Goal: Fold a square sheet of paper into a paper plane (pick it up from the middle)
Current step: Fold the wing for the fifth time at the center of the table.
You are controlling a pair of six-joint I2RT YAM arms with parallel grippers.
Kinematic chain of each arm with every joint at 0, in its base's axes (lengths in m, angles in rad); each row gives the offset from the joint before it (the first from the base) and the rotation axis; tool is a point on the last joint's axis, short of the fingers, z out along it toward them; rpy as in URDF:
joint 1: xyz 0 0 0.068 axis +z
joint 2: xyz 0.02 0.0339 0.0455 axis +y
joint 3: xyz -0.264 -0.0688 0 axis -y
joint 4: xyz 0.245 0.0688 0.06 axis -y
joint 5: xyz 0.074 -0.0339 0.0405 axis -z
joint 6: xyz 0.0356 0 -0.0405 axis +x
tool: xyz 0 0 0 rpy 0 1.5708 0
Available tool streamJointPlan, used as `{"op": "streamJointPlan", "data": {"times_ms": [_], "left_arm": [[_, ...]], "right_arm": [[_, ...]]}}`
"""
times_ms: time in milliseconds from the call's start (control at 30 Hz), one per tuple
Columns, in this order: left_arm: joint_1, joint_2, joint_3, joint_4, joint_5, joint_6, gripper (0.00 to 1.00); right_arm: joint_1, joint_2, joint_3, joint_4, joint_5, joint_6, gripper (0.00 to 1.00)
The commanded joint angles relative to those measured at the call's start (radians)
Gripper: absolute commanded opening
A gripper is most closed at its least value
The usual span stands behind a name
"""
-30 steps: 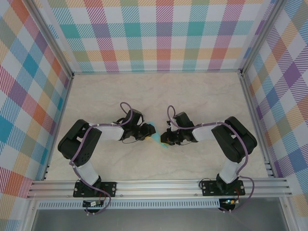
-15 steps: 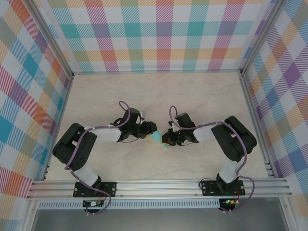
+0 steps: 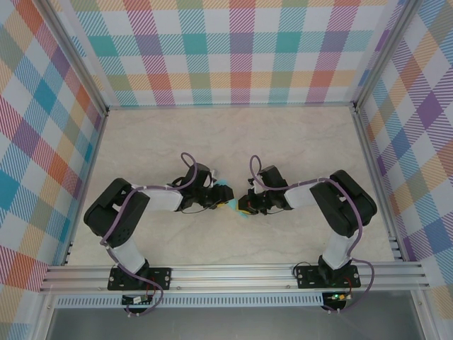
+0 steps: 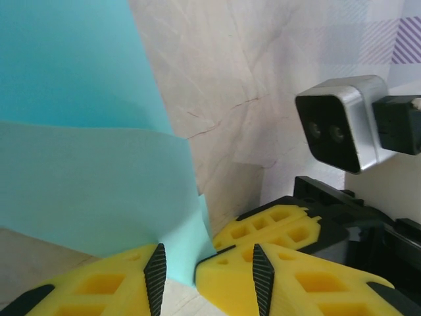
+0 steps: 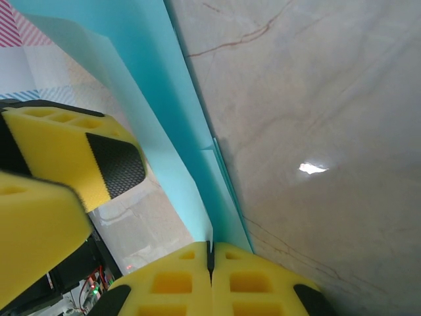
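the thin turquoise square sheet of paper (image 3: 226, 190), already creased into a smaller layered shape, rests between my two grippers on the middle of the pale marbled table top (image 3: 283, 142), with a flap raised

my right gripper (image 5: 210, 253) has its yellow foam fingers pressed together on one edge of the sheet (image 5: 177, 131); the paper comes straight out of the seam between the pads. from there a folded edge runs away from my fingertips, so the sheet's long axis points out ahead of that gripper and towards the other arm

my left gripper (image 4: 181, 263) stands part spread, a clear gap between its two yellow fingers. the lower corner of the sheet (image 4: 85, 178) tapers down beyond that gap, to my right gripper's fingers. i judge the left does not pinch it, since the gap is far wider than the paper is thick. whether the paper brushes one pad i cannot tell

from above, the left gripper (image 3: 221, 197) and the right gripper (image 3: 242, 205) face each other nose to nose, with the sheet slanting across between them. both are at the paper, but only the right one has hold of it. as i judge it, the next move is for the left: nothing is between its fingers yet, so it should bring them round the paper and close while the right gripper keeps hold
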Motion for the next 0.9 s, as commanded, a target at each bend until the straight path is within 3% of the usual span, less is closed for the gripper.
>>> {"op": "streamJointPlan", "data": {"times_ms": [0, 500, 867], "left_arm": [[-0.013, 0.029, 0.029, -0.029, -0.021, 0.004, 0.41], [-0.012, 0.050, 0.050, -0.181, -0.122, -0.016, 0.38], [-0.013, 0.064, 0.054, -0.189, -0.131, -0.029, 0.38]], "right_arm": [[-0.002, 0.032, -0.010, -0.040, 0.016, 0.000, 0.03], [-0.003, -0.048, 0.014, -0.137, 0.010, -0.048, 0.12], [-0.007, -0.071, -0.002, -0.210, 0.000, -0.076, 0.15]]}}
